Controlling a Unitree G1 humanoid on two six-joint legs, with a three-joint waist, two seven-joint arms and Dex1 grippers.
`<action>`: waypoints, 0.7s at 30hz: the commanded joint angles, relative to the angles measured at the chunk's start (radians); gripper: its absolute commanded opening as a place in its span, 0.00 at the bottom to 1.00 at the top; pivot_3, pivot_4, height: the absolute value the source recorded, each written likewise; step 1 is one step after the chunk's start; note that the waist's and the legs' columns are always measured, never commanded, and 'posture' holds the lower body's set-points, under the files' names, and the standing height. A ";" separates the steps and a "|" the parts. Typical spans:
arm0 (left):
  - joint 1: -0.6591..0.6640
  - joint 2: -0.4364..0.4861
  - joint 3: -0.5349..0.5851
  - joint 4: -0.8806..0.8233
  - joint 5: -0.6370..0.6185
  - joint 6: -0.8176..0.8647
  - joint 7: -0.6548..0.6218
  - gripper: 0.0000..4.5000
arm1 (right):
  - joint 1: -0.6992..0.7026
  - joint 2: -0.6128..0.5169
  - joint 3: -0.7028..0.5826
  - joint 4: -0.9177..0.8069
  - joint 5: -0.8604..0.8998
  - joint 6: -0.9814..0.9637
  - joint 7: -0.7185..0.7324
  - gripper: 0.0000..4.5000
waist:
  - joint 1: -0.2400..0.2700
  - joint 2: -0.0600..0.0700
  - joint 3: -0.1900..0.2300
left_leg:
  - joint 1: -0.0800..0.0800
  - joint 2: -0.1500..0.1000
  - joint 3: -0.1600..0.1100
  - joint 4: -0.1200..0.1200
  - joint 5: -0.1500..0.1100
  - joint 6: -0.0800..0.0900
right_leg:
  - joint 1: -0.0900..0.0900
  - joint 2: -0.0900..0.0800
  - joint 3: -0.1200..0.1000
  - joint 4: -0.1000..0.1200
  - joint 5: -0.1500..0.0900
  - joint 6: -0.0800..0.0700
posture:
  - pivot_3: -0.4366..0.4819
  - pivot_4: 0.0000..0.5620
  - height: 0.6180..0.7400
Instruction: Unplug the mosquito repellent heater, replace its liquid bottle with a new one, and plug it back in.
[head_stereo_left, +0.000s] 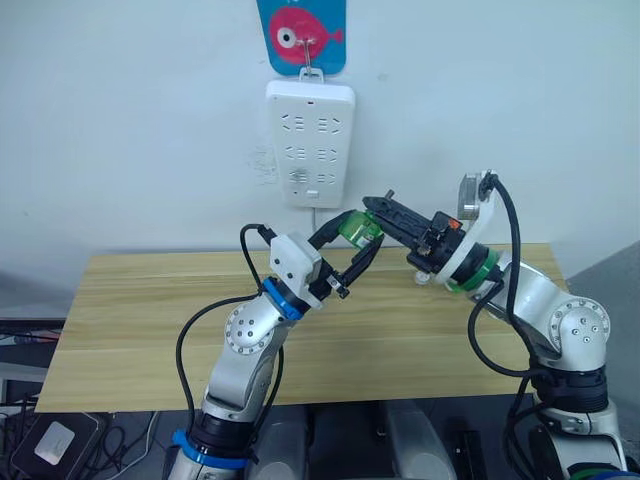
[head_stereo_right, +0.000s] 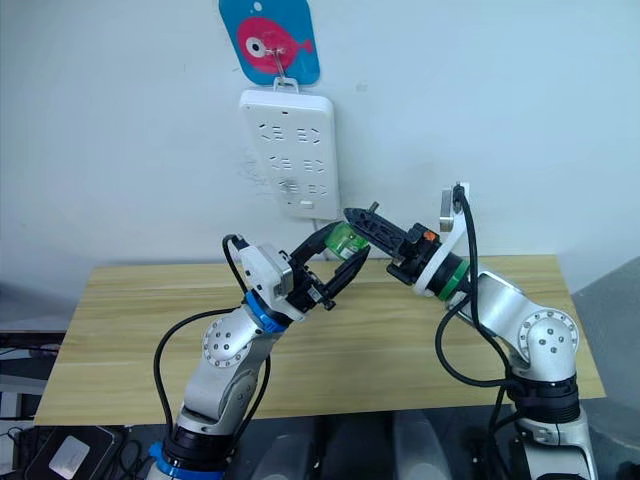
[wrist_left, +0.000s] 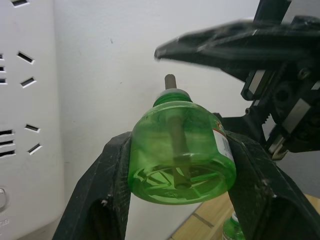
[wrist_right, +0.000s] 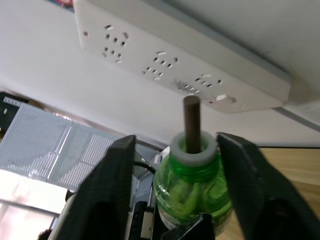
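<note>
So the biggest thing here is the wooden table (head_stereo_left: 150, 330), with a white wall behind it and a long white power strip (head_stereo_left: 310, 140) hanging from a hook under a blue card with a pink fish (head_stereo_left: 302, 35). None of its sockets has anything plugged in that I can see. Both arms are raised above the table just below the strip. The left claw (head_stereo_left: 355, 250) is clamped on a green liquid bottle (head_stereo_left: 358, 228), one finger on each side of the body, as the left wrist view shows well. The bottle's long axis runs from its base near the left wrist across toward the right arm, wick (wrist_left: 170, 82) tip pointing up and to the right between the right claw's open fingers. The right claw (head_stereo_left: 385, 212) comes in from about 4 o'clock with its fingers spread around the neck end, not closed on it; in the right wrist view the two fingers stand either side of the white collar (wrist_right: 192, 150) with gaps showing. Both claws are right at the bottle, but only the left one actually holds it. A small pale thing (head_stereo_left: 424, 278) sits on the table under the right arm; can't tell what it is, and I can't pick out the mosquito repellent heater for sure. My guess is this is a handover or neck-regrip, which needs the right claw centred on that axis.
</note>
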 joint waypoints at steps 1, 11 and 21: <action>-0.036 -0.004 0.033 -0.036 -0.075 0.096 0.015 0.50 | 0.046 -0.132 -0.019 -0.025 0.042 0.106 0.125 0.89 | 0.004 0.000 0.000 | 0.000 0.000 0.000 0.000 0.000 0.000 | 0.000 0.000 0.000 0.000 0.000 0.000 | 0.39 0.47 1.00; -0.153 0.236 0.194 -0.172 -0.796 0.808 -0.108 0.50 | 0.172 -0.803 -0.050 0.114 -0.483 0.283 0.805 0.99 | -0.005 0.000 0.000 | -0.001 0.000 0.001 0.003 0.000 0.002 | 0.001 0.002 -0.002 0.000 0.000 0.001 | 0.36 0.53 1.00; -0.125 0.339 0.327 -0.035 -1.404 1.079 -0.023 0.50 | -0.014 -0.681 0.224 0.449 -1.186 0.051 0.768 0.99 | -0.029 0.000 0.001 | 0.002 0.001 0.006 0.001 0.002 -0.002 | 0.000 0.002 0.002 0.002 0.000 0.001 | 0.37 0.55 1.00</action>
